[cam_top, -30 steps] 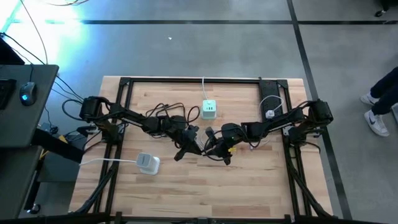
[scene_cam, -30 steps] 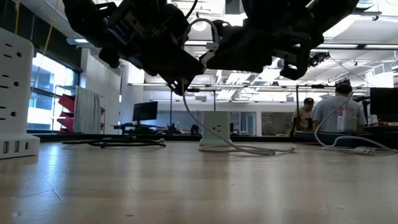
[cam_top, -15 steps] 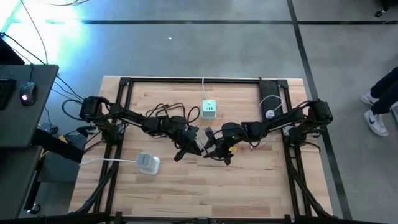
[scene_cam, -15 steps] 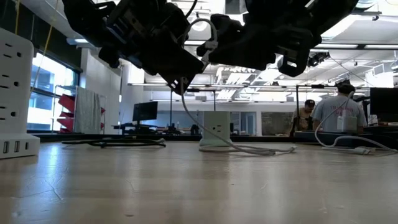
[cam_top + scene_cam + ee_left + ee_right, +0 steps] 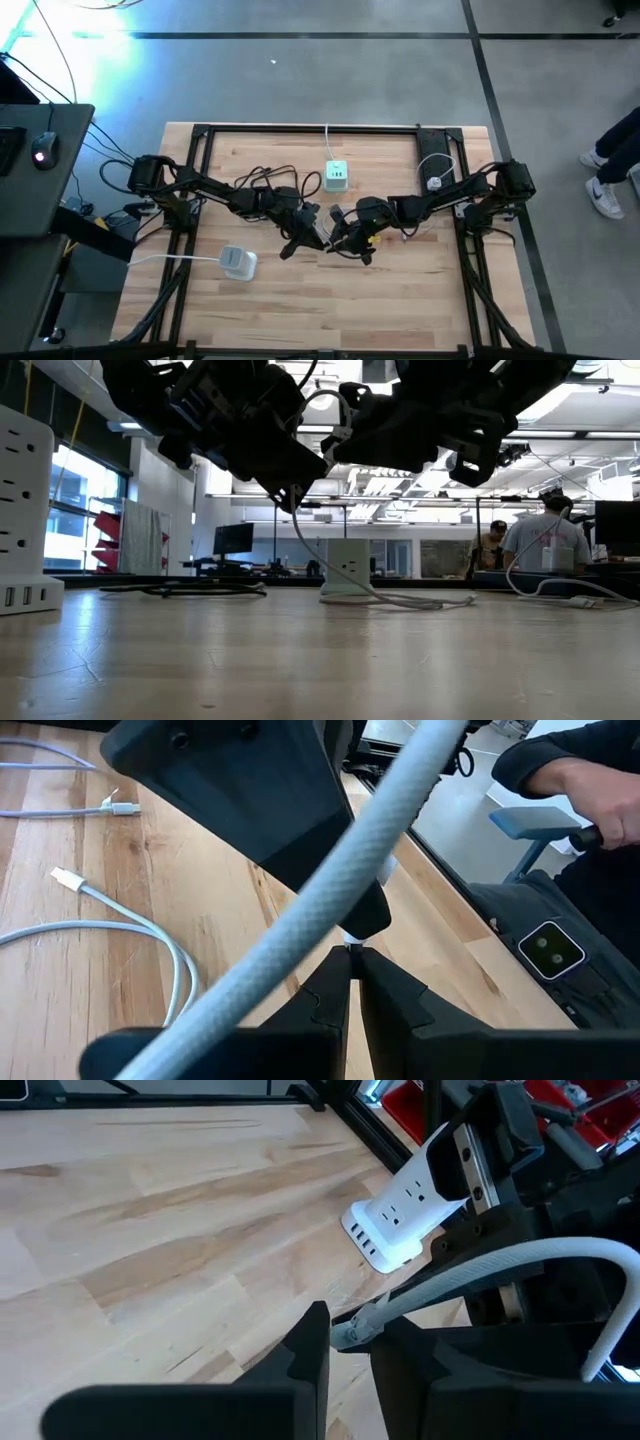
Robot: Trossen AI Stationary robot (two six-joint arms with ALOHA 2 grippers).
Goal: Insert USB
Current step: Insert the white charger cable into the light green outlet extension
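A white braided USB cable (image 5: 330, 890) runs between my two grippers above the table's middle. It loops over them (image 5: 322, 402) and drops to the tabletop (image 5: 305, 545). My left gripper (image 5: 303, 237) (image 5: 350, 958) is shut on the cable's small end piece. My right gripper (image 5: 338, 240) (image 5: 350, 1342) faces it, shut on the plug just behind. A white power strip (image 5: 238, 262) (image 5: 405, 1215) stands upright near the table's left near side, apart from both grippers. My left gripper pinches the small white tip of the plug (image 5: 350, 934) between its two fingertips, which are closed together; the tip is lifted clear of the table. My right gripper holds the grey plug body (image 5: 352, 1332) pinched between its two fingers, which lie across it. The cable (image 5: 500, 1265) leaves the hold and curves away, lifted clear of the table.
A white and green socket cube (image 5: 336, 176) (image 5: 348, 568) stands behind the grippers. A tangle of dark cable (image 5: 265, 180) lies far left and a loose white cable (image 5: 432, 172) far right. More white cable ends (image 5: 90, 900) lie on the wood. Bare wood shows along the near edge. People stand beyond the table.
My two grippers have stayed almost still. The cable loop over them and the part hanging to the table have stayed as they were.
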